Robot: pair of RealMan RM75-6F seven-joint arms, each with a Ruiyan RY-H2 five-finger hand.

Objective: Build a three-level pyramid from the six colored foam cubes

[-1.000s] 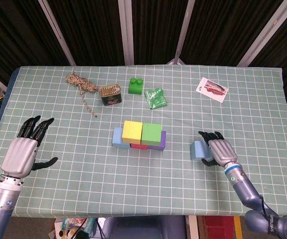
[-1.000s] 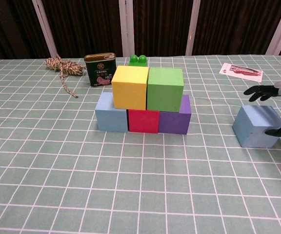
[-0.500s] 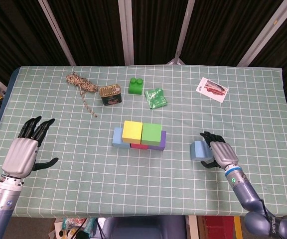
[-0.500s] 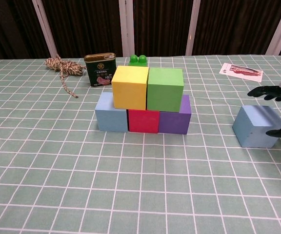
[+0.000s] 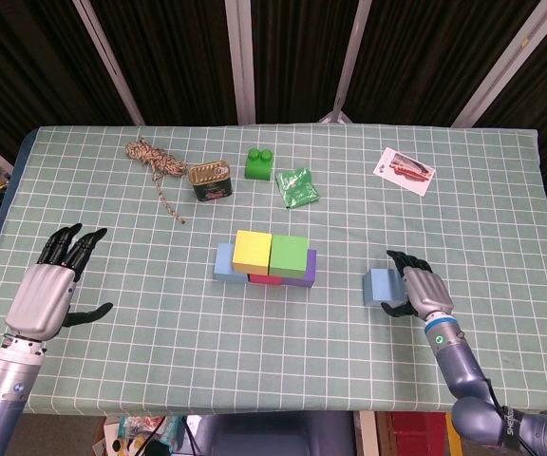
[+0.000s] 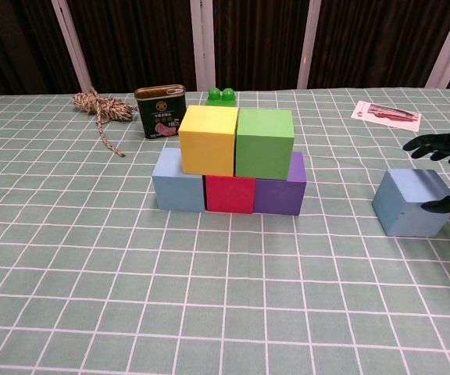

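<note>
Right hand (image 5: 424, 291) spread beside the loose blue cube (image 5: 381, 286) at lower right; left hand (image 5: 46, 290) spread, empty, lower left. Tin can (image 5: 210, 180) upper centre, contents unseen.

A robot test bench in a lab: a table (image 5: 501, 218) under a green checked cloth, black curtains (image 5: 169, 57) with metal frame poles behind, and stray props, a rope coil (image 5: 150, 157) and a tin can (image 5: 211, 180)

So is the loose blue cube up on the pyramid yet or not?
Not yet. The loose blue cube sits on the table, apart from the stack; nothing tops the yellow cube and green cube.
</note>
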